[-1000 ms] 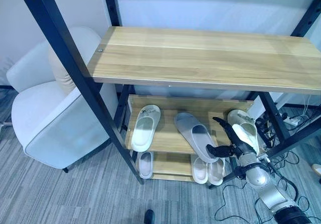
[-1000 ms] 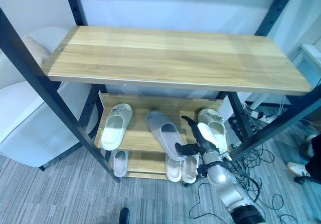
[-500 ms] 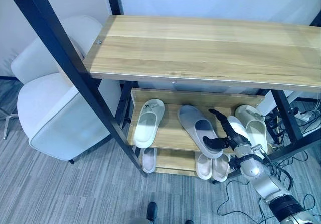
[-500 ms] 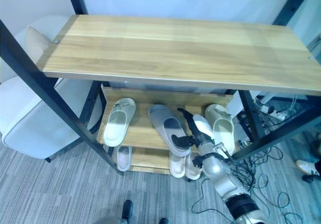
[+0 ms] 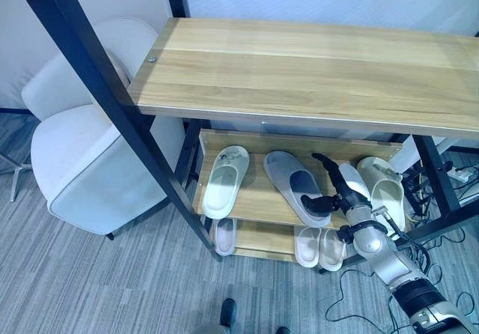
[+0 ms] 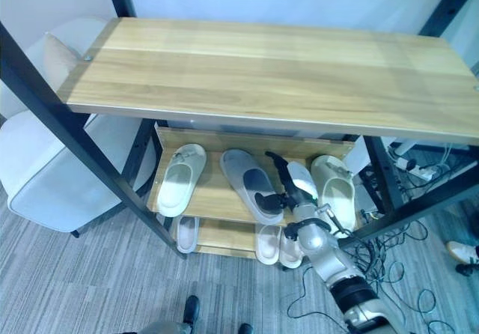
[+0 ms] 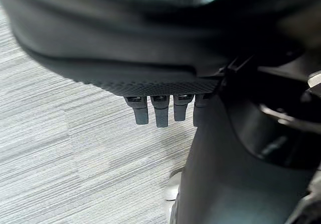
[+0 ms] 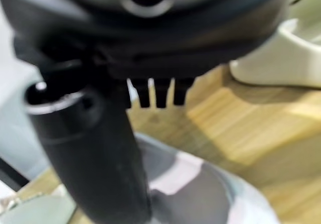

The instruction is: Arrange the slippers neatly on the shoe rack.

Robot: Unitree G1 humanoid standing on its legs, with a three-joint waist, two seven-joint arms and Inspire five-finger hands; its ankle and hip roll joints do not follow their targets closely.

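On the rack's middle shelf (image 5: 254, 203) a cream slipper (image 5: 224, 180) lies at the left and a grey slipper (image 5: 296, 186) lies slanted in the middle. My right hand (image 5: 338, 193) reaches in beside the grey slipper's near end, open, fingers straight and thumb (image 8: 95, 148) against the slipper's edge. The grey slipper (image 8: 200, 194) sits just under that thumb. A pale slipper (image 5: 353, 181) lies close along the hand's right side, with another cream slipper (image 5: 388, 192) beyond it. My left hand (image 7: 160, 111) hangs open over the carpet.
The wide wooden top shelf (image 5: 314, 68) overhangs the middle shelf. Black uprights (image 5: 112, 102) stand at the front left and at the right (image 5: 441, 192). Slippers sit on the lowest shelf (image 5: 318, 246). A white armchair (image 5: 82, 162) stands left of the rack.
The whole view has shifted a little as the camera moved. My right hand has gone slightly further in along the grey slipper; the hand's white back cover now shows clear of the right cream slipper.
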